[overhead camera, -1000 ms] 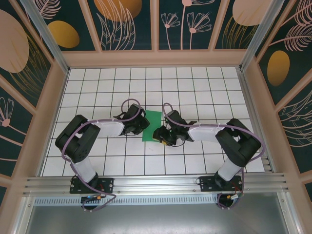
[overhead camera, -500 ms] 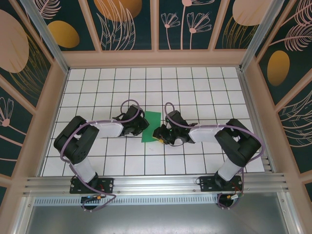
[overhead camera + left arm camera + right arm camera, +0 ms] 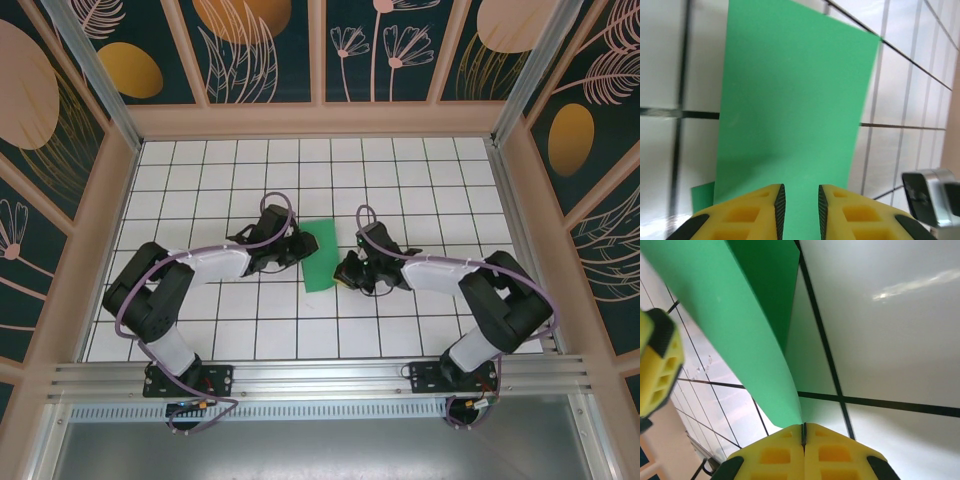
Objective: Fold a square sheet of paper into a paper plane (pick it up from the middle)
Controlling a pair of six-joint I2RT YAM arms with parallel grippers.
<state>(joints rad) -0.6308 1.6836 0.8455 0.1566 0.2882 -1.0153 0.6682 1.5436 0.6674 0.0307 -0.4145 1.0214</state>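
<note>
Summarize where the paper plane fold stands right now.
Done: the square sheet of paper looks doubled over into a narrow strip. In hand: the right gripper is shut on its edge, with the flap bowed upward. The left gripper sits narrowly open at the opposite edge. Left: no nose or wing creases yet, so most folds remain.

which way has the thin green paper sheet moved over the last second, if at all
Yes. The green paper sheet has shifted a little to the right in the top view, judged against the black lines of the white grid table.
</note>
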